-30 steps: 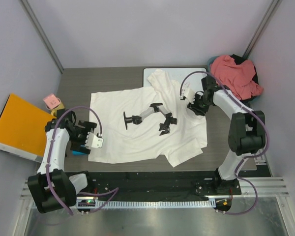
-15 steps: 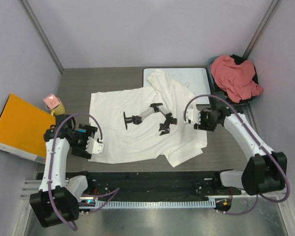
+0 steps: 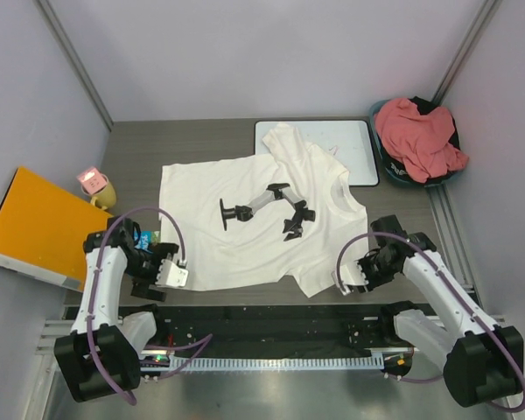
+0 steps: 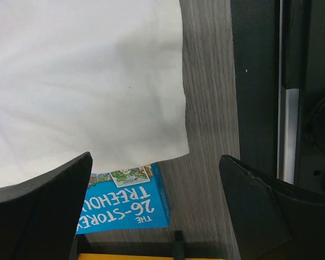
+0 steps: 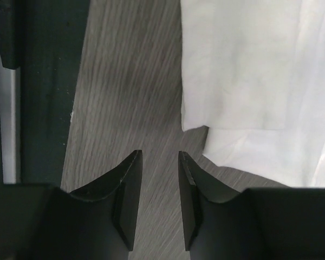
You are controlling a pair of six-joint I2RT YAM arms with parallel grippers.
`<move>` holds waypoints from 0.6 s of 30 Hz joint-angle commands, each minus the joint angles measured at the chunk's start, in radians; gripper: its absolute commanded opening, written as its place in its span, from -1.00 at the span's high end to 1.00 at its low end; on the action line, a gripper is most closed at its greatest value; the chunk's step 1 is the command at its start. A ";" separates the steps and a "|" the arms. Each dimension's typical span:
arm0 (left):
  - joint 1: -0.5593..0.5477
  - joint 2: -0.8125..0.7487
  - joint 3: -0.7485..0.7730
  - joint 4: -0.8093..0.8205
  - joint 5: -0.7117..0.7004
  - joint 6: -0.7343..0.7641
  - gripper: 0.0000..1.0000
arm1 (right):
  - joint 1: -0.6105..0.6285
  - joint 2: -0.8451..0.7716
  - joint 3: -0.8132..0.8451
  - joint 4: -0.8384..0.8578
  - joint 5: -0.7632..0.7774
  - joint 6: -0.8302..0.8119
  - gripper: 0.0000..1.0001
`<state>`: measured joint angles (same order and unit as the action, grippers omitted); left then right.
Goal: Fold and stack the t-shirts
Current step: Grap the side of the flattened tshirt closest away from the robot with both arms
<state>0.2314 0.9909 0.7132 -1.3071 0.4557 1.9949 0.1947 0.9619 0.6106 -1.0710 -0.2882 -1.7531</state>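
Note:
The white t-shirt (image 3: 245, 232) lies spread flat in the middle of the table, one sleeve over the whiteboard (image 3: 354, 150). The salmon t-shirt (image 3: 418, 136) is bunched in a teal basket at the far right. My left gripper (image 3: 171, 274) hovers at the white shirt's near-left corner (image 4: 86, 81), jaws wide open and empty (image 4: 154, 181). My right gripper (image 3: 350, 278) is just off the shirt's near-right corner (image 5: 244, 70). Its jaws (image 5: 158, 157) stand narrowly open over bare wood, a little short of the cloth's edge.
A jointed robot arm is printed on the white shirt. A blue book (image 4: 124, 208) pokes out from under the shirt's left corner. An orange folder (image 3: 31, 223) and a pink-topped mug (image 3: 93, 182) sit at the left. The black rail (image 3: 262, 319) runs along the near edge.
My right arm has swung from the shirt's far-right collar area down to its near-right corner. My left gripper has moved nearer, to the shirt's near-left corner.

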 commanded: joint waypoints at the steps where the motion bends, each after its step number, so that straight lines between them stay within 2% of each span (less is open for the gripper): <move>1: 0.006 -0.029 -0.043 -0.133 0.008 0.570 -1.00 | 0.022 -0.069 -0.067 0.011 -0.051 -0.066 0.28; 5: 0.005 -0.092 -0.170 -0.046 0.012 0.588 -0.99 | 0.031 -0.109 -0.136 0.133 -0.052 -0.039 0.45; 10: 0.006 -0.167 -0.297 0.120 0.011 0.571 -0.99 | 0.034 -0.081 -0.143 0.218 -0.035 0.027 0.49; 18: 0.005 -0.156 -0.281 0.055 -0.025 0.545 -0.93 | 0.035 -0.074 -0.132 0.207 -0.025 0.023 0.56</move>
<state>0.2314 0.8204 0.4267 -1.1122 0.4709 1.9942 0.2234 0.8860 0.4564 -0.8841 -0.3092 -1.7279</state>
